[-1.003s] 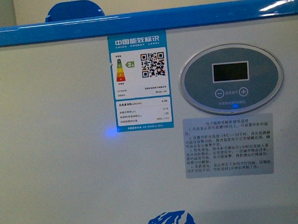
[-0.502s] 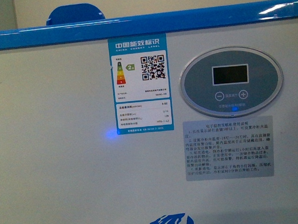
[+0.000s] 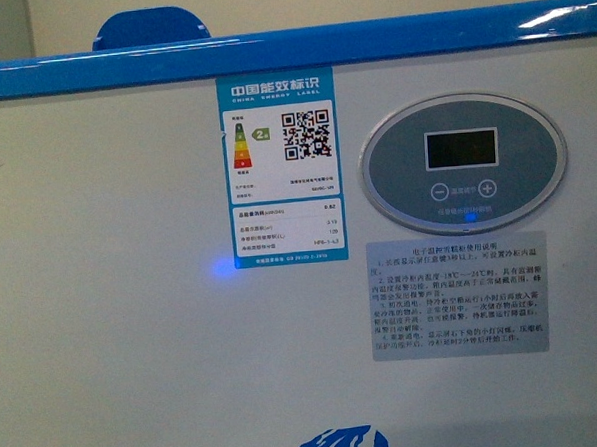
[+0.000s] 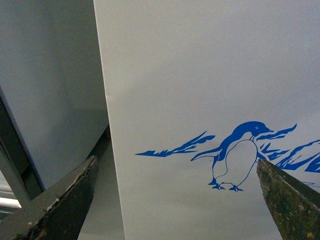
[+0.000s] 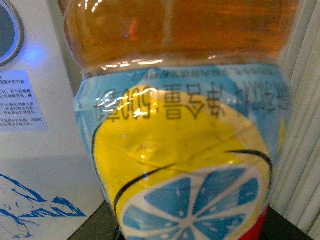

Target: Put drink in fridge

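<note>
The fridge (image 3: 135, 342) fills the front view: a white front wall under a blue top rim (image 3: 269, 47), seen from very close. Neither arm shows in that view. In the right wrist view the drink (image 5: 180, 150), amber liquid above a blue label with a yellow patch and a lemon-slice mark, fills the frame; my right gripper is shut on it, its fingers hidden behind the bottle. In the left wrist view my left gripper (image 4: 177, 192) is open and empty, its dark fingertips (image 4: 75, 192) wide apart, facing the fridge's white wall (image 4: 200, 75) and its blue penguin decal (image 4: 237, 157).
The fridge front carries an energy label (image 3: 280, 164), an oval control panel (image 3: 462, 161) and a grey instruction sticker (image 3: 457, 295). A blue rounded object (image 3: 148, 27) shows above the rim. A pale curtain (image 5: 305, 150) hangs beside the drink.
The front view has shifted slightly: the fridge's labels and rim sit a little lower in the frame than one second ago. Nothing differs over the last half second.
</note>
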Tool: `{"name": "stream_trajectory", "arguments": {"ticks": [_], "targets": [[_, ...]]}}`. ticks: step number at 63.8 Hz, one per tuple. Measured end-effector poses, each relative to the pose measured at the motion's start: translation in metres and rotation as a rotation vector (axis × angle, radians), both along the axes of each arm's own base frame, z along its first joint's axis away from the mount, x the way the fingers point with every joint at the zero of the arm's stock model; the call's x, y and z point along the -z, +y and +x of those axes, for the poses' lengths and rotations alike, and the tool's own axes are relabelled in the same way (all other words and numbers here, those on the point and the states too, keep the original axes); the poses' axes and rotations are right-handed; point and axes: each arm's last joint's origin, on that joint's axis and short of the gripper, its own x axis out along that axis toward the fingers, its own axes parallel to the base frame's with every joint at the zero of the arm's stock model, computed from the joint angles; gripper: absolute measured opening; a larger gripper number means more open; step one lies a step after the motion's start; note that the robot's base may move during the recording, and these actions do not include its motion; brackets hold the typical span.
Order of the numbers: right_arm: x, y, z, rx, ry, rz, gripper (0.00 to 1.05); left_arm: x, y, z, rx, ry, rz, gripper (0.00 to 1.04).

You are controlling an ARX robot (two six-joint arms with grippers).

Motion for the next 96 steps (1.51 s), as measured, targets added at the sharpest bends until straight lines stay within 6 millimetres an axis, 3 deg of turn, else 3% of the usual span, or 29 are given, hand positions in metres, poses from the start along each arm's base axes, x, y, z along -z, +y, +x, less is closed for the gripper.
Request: {"name": "stream_trajectory", "arguments": {"ticks": [96], "targets": [[0.0014, 0.0, 0.0004, 0.0, 0.003, -0.001, 0.37, 0.0001, -0.0001, 0.0001, 0.002, 0.002, -0.003, 0.97]]}}
